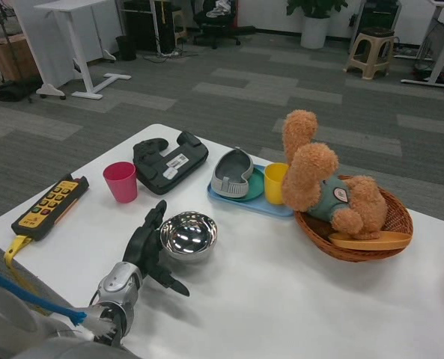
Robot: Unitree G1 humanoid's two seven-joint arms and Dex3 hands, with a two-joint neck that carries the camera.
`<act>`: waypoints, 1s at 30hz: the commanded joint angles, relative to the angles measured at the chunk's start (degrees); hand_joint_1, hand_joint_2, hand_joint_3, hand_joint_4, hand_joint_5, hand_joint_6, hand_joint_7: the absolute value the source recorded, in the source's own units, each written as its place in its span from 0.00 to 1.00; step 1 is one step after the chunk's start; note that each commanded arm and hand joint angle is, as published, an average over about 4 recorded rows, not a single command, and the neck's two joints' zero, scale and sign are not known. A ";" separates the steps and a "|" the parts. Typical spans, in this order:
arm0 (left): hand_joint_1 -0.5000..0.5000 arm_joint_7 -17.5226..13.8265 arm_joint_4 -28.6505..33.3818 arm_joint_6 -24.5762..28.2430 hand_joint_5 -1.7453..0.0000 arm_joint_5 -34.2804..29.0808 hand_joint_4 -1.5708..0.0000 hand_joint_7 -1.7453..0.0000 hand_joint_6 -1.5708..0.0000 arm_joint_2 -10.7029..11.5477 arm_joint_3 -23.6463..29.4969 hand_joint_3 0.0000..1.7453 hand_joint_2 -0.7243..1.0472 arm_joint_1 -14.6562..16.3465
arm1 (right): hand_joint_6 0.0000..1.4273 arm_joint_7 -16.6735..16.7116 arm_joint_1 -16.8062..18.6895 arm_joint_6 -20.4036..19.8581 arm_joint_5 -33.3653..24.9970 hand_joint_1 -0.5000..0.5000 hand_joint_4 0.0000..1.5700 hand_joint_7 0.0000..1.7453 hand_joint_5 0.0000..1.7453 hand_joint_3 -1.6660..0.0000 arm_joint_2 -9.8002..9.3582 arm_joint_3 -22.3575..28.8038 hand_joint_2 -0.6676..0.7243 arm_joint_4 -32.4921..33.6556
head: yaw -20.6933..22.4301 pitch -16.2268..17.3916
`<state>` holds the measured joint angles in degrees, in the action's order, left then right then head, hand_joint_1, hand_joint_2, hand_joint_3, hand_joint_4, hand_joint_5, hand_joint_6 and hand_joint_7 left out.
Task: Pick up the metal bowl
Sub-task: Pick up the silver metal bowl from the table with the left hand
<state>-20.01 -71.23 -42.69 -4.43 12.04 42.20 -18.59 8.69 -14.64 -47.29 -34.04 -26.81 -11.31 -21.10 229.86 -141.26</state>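
Observation:
The shiny metal bowl stands upright on the white table, near its middle. My left hand lies right beside the bowl's left rim with its black fingers spread apart, some reaching up along the rim and one pointing right below the bowl. It looks to be touching the rim without gripping it. My right hand is out of the picture.
A pink cup and a black device sit behind the bowl. A blue tray carries a grey dish, green plate and yellow cup. A wicker basket with a teddy bear is right. A yellow remote lies left.

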 commanded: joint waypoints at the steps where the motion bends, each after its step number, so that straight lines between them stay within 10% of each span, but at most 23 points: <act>1: 0.00 0.11 -0.53 -0.12 0.97 0.47 1.00 1.00 1.00 1.14 -0.10 0.05 0.30 -0.61 | 0.00 0.01 0.44 -0.78 -0.42 0.50 0.02 0.08 0.10 1.00 -0.61 0.06 1.00 0.27 | 0.02 -0.07; 23: 0.00 2.35 -7.52 2.04 0.53 3.86 1.00 0.84 1.00 2.02 -2.18 0.05 0.40 -4.39 | 0.00 0.01 0.40 -0.87 -0.68 0.50 0.02 0.08 0.10 1.00 -0.70 -0.69 1.00 0.07 | 0.12 0.05; 30: 0.00 2.81 -7.50 4.50 0.25 3.66 1.00 0.39 1.00 2.00 -2.75 0.05 0.53 -4.55 | 0.00 0.01 0.40 -0.89 -0.73 0.50 0.02 0.08 0.10 1.00 -0.70 -0.80 1.00 0.01 | 0.05 0.09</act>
<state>-17.16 -78.06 -40.01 -1.00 14.11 39.70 -23.86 8.69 -14.63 -47.38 -34.14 -27.06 -12.11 -21.10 229.91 -141.19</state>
